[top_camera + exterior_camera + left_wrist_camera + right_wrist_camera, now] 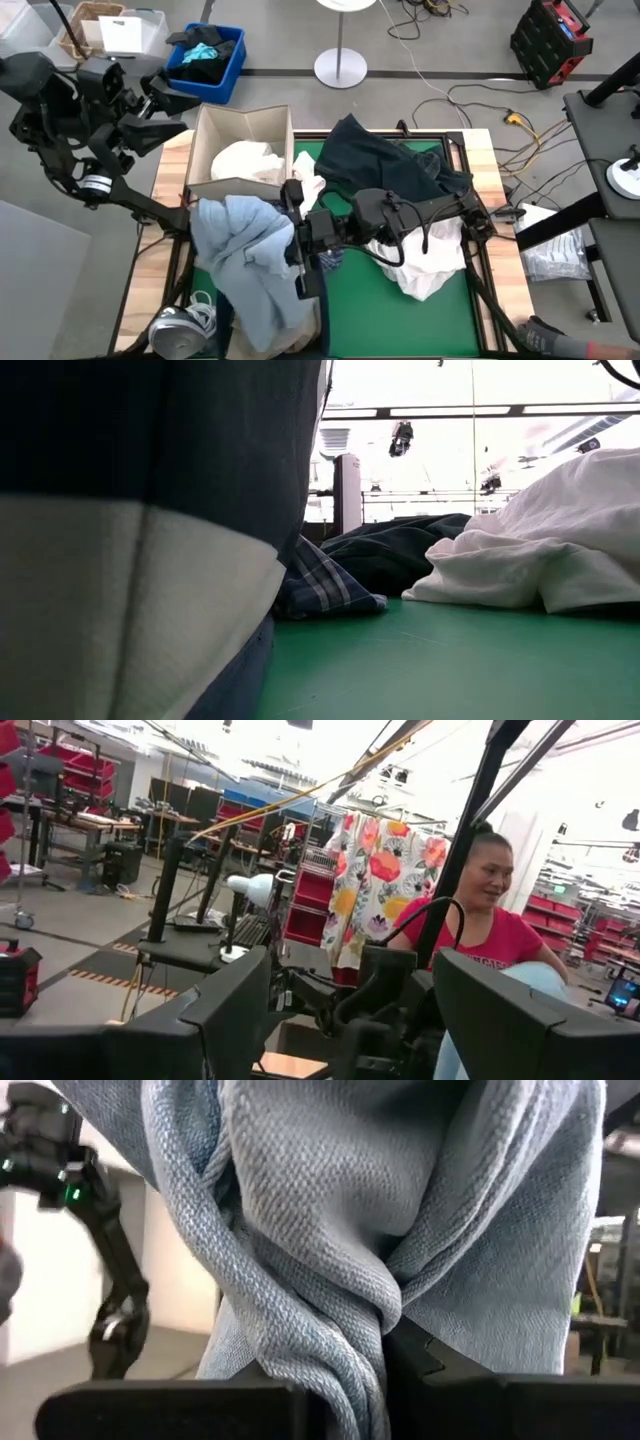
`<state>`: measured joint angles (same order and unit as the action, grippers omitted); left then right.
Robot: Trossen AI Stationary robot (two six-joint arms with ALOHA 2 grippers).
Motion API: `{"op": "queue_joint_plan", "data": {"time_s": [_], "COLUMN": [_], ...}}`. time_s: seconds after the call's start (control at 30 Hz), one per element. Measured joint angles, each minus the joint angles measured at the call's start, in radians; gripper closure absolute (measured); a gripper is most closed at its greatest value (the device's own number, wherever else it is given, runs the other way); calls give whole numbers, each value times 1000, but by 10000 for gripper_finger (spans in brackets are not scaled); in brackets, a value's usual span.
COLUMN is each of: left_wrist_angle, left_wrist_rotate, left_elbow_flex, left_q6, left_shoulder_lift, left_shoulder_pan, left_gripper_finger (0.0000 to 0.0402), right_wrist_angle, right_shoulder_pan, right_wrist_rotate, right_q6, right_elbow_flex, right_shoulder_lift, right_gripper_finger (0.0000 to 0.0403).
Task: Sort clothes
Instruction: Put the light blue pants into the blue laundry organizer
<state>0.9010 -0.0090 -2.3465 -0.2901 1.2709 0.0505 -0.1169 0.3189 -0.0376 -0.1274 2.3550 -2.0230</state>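
- Green mat (pixel 400 310) covers the table's middle in the high view; the right gripper (pixel 300 245), left of centre, is clamped on the denim (pixel 245 250), which hangs in a soft, limp bunch. A navy piece (pixel 385 155) and white shirt (pixel 425 265) lie to its right; the left gripper (pixel 165 100) waits upper left.
- Low view shows a plaid shirt (pixel 325 590) at centre.
- Left wrist view: fingers (pixel 235 1005) apart, empty; a person behind.
- Right wrist view: denim (pixel 340 1210) folds are pinched mid-bunch; it should drape, so grip thick folds.

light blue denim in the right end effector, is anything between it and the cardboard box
Nothing visible blocks it. The right end effector is shut on the light blue denim, which hangs just in front of the cardboard box. The box already holds a white garment; the left end effector waits beside the box, open.
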Motion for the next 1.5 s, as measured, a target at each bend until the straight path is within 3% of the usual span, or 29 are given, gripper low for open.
{"op": "queue_joint_plan", "data": {"time_s": [0.27,0.73,1.2,1.5], "left_wrist_angle": [-1,17,20,20], "left_wrist_rotate": [1,1,2,2], "left_elbow_flex": [0,0,0,0], "left_q6": [7,19,19,8], "left_shoulder_lift": [-18,-15,25,26], "left_shoulder_pan": [0,0,0,0], "left_gripper_finger": [145,145,145,145], "right_wrist_angle": [156,479,539,715], "right_shoulder_pan": [46,113,129,126], "right_wrist_rotate": [-35,-37,-41,-38], "right_q6": [-88,95,153,399], "right_elbow_flex": [-1,-2,-2,-2], "right_shoulder_lift": [-16,11,19,20], "right_gripper_finger": [358,358,358,358]}}
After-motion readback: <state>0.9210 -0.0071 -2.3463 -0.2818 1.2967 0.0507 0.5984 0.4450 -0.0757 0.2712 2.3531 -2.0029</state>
